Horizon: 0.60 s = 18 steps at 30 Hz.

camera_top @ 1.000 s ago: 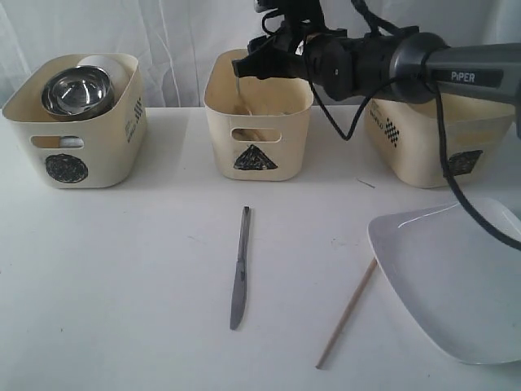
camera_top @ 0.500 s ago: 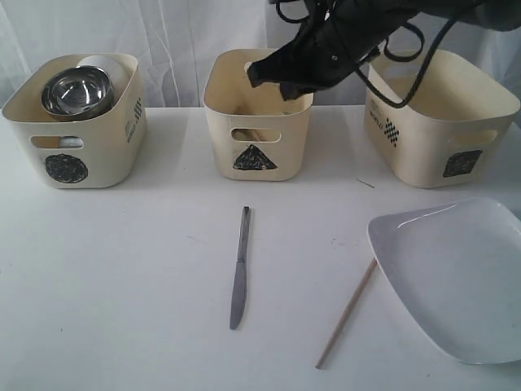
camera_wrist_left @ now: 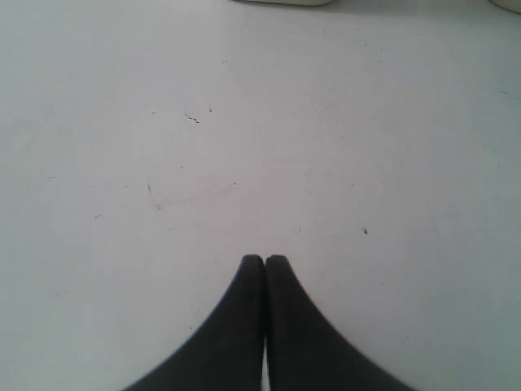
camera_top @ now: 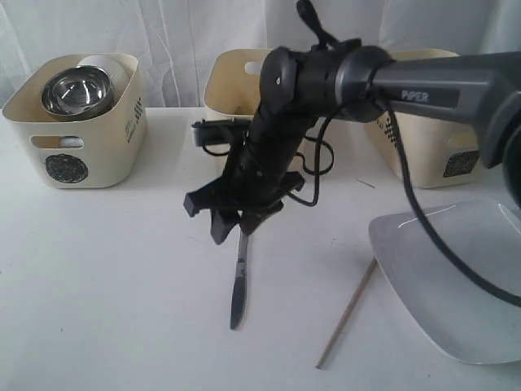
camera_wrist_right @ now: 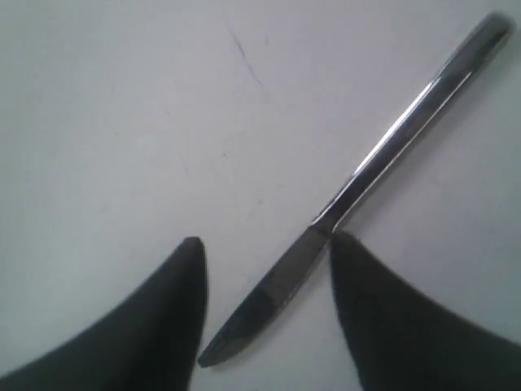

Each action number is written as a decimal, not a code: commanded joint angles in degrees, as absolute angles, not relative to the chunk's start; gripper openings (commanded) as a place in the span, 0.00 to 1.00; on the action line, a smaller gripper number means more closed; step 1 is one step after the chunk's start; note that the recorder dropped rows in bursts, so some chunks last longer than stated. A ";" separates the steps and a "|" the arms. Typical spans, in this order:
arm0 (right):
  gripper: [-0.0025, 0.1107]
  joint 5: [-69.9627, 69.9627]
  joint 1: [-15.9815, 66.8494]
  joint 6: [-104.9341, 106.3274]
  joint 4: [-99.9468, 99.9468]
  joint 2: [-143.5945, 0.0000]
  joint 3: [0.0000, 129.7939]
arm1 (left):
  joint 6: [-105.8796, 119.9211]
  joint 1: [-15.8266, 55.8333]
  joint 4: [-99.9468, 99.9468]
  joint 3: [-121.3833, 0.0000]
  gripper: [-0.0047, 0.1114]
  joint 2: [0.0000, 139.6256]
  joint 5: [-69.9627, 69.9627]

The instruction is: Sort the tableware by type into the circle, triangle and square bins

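My right gripper (camera_top: pixel 234 228) is down at the centre of the exterior view with its jaws spread, one finger on either side of the steel knife (camera_top: pixel 237 289). On the right wrist camera the gripper (camera_wrist_right: pixel 264 244) straddles the knife (camera_wrist_right: pixel 366 175) near where blade meets handle. One fingertip (camera_wrist_right: pixel 350 269) is just beside that joint and the other stands clear of the blade, so I read it as released, with nothing grasped. The knife lies flat on the white table (camera_top: pixel 106 277), running almost straight down the frame from under the fingers to the lower centre, its tapered end towards the bottom edge. I see my left gripper (camera_wrist_left: pixel 264 262) only on its own wrist camera: its two fingers are pressed together, clenched on nothing, over bare table (camera_wrist_left: pixel 244 122). Out from the knife, a wooden chopstick (camera_top: pixel 348 308) lies at a slant in the lower right. Its upper end is just beside the edge of the large white plate (camera_top: pixel 456 285), which fills the lower right corner. Along the back, the circle bin (camera_top: pixel 98 155) at the upper left holds a steel bowl (camera_top: pixel 77 90) with a white bowl (camera_top: pixel 110 63) showing behind it. The triangle bin (camera_top: pixel 228 77) sits at upper centre, mostly hidden by my right arm, and the square bin (camera_top: pixel 431 163) is at the upper right.
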<state>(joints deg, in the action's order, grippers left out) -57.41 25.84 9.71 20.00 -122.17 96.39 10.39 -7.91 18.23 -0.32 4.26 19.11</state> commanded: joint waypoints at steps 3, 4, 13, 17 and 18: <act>0.62 -58.51 26.27 6.57 18.29 -126.30 96.54 | 10.56 -7.92 18.61 0.00 0.04 4.02 19.06; 0.62 -57.26 26.27 5.21 17.70 -126.75 96.54 | 10.56 -7.92 18.61 0.00 0.04 4.02 19.06; 0.59 -54.18 26.27 0.76 7.26 -129.69 96.54 | 10.56 -7.92 18.61 0.00 0.04 4.02 19.06; 0.55 -59.24 26.27 -1.80 -1.84 -130.89 96.54 | 10.56 -7.92 18.61 0.00 0.04 4.02 19.06; 0.55 -60.58 26.27 -1.80 -3.34 -131.11 96.54 | 10.56 -7.92 18.61 0.00 0.04 4.02 19.06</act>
